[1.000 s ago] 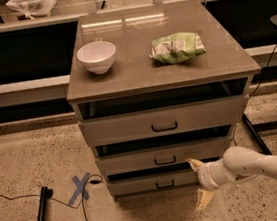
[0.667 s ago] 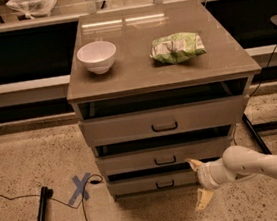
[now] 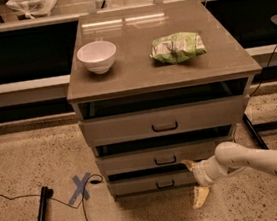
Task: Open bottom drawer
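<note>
Smooth white arm point(image 3: 250, 159) ends in cream-fingered pincer point(image 3: 192, 182) beside bottom drawer point(image 3: 137, 184).

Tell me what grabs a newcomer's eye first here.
The white arm's open pincer sits low at the right end of the bottom drawer of the grey cabinet. On the cabinet top, a white bowl stands left and a green snack bag lies right.

The white arm point(image 3: 250, 159) reaches in low from the right; its gripper point(image 3: 194, 180) points left, fingers point(image 3: 200, 196) spread wide, one above the other.
</note>
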`<state>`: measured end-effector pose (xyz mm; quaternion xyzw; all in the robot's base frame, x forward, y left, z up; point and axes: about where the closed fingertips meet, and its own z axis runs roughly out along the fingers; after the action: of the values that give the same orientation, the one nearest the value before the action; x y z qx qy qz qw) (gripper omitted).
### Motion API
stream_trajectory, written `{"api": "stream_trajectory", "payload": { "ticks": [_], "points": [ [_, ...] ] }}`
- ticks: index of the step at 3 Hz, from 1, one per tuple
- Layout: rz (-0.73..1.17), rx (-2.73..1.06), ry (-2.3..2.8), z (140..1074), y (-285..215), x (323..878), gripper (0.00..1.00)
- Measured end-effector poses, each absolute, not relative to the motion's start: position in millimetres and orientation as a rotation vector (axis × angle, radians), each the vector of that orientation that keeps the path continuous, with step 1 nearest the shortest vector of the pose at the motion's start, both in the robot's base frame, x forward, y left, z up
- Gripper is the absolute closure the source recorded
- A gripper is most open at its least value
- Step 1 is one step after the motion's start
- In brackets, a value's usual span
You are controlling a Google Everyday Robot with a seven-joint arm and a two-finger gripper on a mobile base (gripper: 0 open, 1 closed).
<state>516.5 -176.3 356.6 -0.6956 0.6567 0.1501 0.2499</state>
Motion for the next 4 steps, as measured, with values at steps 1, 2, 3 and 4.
{"api": "stream_trajectory", "payload": {
  "ticks": [1, 2, 3, 4],
  "points": [
    [0.425, -1.912, 1.818, 328.7, -185.4, 525.7, 0.0],
    [0.476, -1.872, 1.861, 254.1, -216.4, 533.9, 0.0],
    [0.476, -1.872, 1.861, 254.1, -216.4, 533.9, 0.0],
    [0.392, -1.837, 1.877, 251.7, -221.6, 537.7, 0.0]
  ]
}}
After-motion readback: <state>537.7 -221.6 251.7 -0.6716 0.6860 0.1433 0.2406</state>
